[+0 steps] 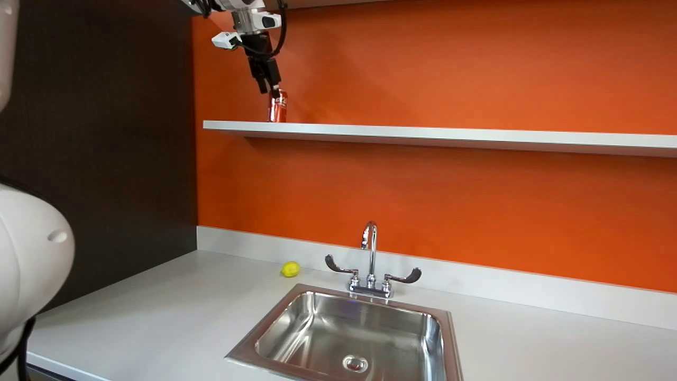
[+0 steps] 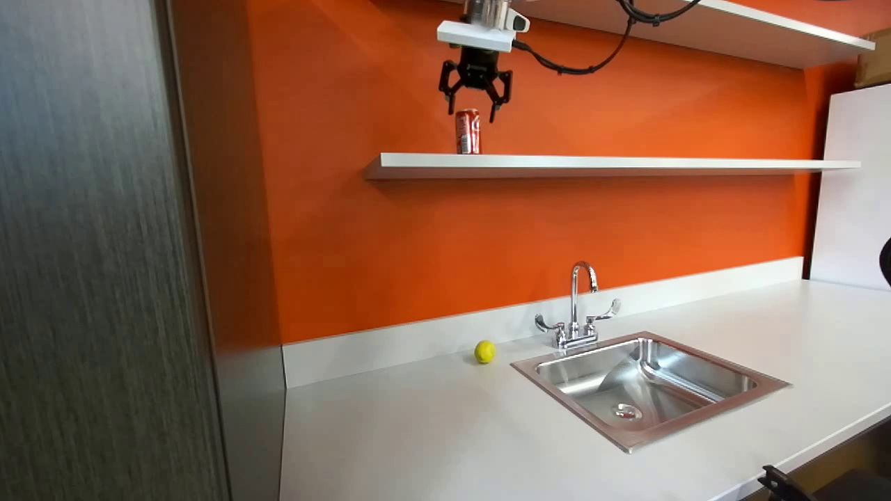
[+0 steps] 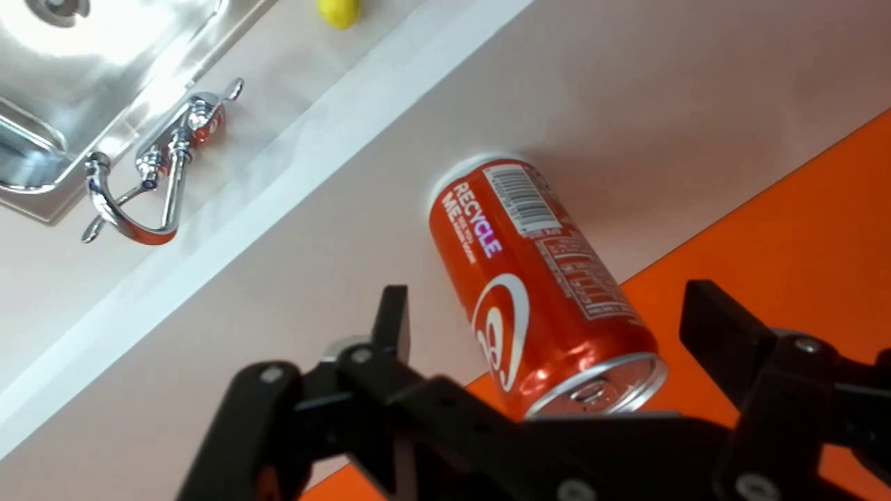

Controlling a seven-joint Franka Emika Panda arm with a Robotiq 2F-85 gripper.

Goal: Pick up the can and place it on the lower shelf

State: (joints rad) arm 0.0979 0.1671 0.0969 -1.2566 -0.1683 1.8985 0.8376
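Observation:
The red can with white marking stands upright on the long white lower shelf, near one end. In an exterior view the can and shelf show the same. My black gripper points down over the can. In an exterior view the open gripper has one fingertip on each side of the can's top. In the wrist view the gripper shows gaps between both fingers and the can. Its silvery top lies between the fingers, partly hidden by the gripper's body.
A higher shelf hangs above, close to the wrist. A dark side panel stands beside the shelf's end. Below are a yellow lemon-like ball, a faucet and a steel sink in the white counter.

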